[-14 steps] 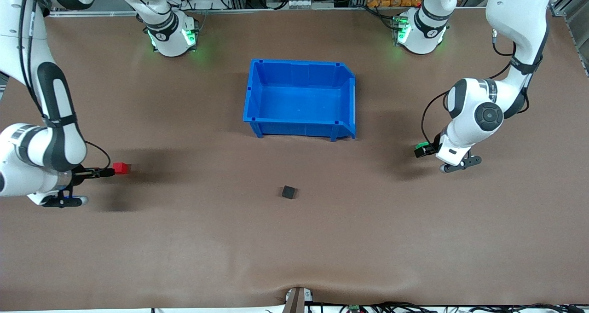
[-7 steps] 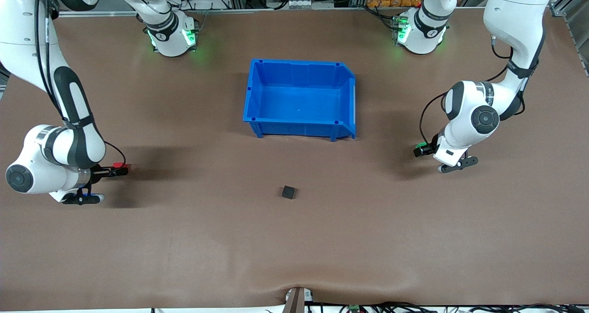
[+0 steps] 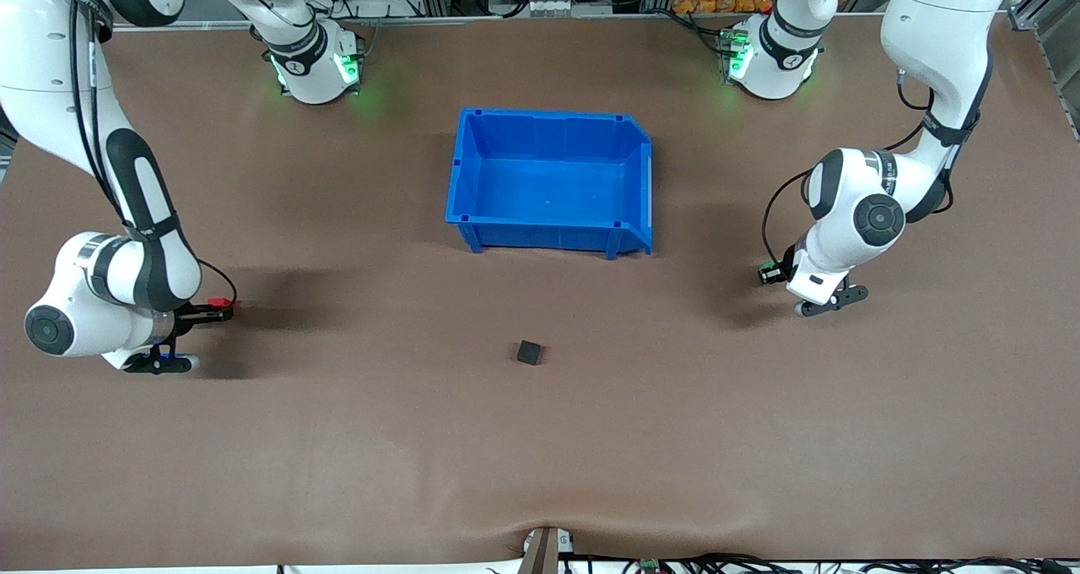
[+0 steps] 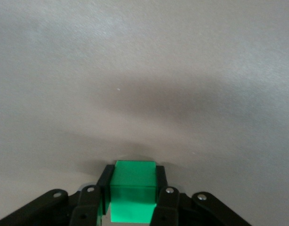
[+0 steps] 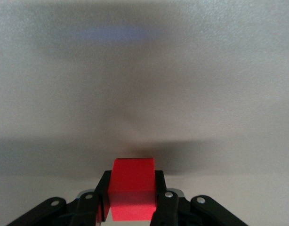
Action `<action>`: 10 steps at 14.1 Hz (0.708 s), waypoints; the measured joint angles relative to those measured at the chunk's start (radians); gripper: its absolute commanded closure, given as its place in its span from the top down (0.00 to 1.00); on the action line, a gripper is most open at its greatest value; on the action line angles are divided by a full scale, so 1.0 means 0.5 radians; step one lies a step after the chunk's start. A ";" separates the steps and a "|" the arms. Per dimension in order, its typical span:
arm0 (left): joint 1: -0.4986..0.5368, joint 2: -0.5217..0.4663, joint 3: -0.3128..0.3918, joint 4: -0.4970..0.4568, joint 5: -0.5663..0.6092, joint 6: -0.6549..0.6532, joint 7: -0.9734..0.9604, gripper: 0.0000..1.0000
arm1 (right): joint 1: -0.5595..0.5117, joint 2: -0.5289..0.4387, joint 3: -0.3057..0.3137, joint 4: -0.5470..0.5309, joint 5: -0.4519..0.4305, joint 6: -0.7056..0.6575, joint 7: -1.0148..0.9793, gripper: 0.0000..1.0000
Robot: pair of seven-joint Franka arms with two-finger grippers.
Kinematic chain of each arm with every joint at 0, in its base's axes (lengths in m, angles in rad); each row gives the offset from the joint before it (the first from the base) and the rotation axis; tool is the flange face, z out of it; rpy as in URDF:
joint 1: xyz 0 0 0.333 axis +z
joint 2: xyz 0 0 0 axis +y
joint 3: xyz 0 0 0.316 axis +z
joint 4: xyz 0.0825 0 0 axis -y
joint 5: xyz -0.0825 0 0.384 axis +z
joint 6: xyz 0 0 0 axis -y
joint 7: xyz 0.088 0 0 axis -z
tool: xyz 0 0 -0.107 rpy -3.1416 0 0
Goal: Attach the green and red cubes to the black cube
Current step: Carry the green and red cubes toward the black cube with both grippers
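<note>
The black cube (image 3: 529,353) sits alone on the brown table, nearer to the front camera than the blue bin. My right gripper (image 3: 221,307) is shut on the red cube (image 5: 132,189) where it rests on the table; a sliver of the red cube (image 3: 222,303) shows in the front view. My left gripper (image 3: 768,272) is just closing on the green cube (image 4: 133,190) where it rests on the table; a bit of the green cube (image 3: 767,266) shows in the front view.
The blue bin (image 3: 553,226) stands in the middle of the table, farther from the front camera than the black cube, and nothing lies in it. Both arm bases stand along the table's back edge.
Both arms have shifted a little toward the middle of the table, each closing its gripper on its cube. The black cube has not moved.
</note>
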 measured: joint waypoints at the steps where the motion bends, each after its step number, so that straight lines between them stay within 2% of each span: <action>1: 0.000 0.000 -0.002 0.000 0.000 0.000 -0.001 0.00 | 0.000 0.000 0.000 0.013 0.013 0.000 0.071 0.00; 3: 0.000 0.000 -0.003 0.000 -0.001 0.000 -0.066 0.00 | 0.001 -0.006 0.029 0.043 0.059 -0.051 0.338 0.00; 6: 0.001 -0.001 -0.052 0.028 -0.002 0.009 -0.407 0.00 | 0.016 -0.014 0.168 0.132 0.181 -0.318 0.920 0.00; 10: -0.006 -0.001 -0.162 0.294 -0.019 -0.109 -1.017 0.00 | 0.042 -0.024 0.407 0.206 0.420 -0.376 1.824 0.00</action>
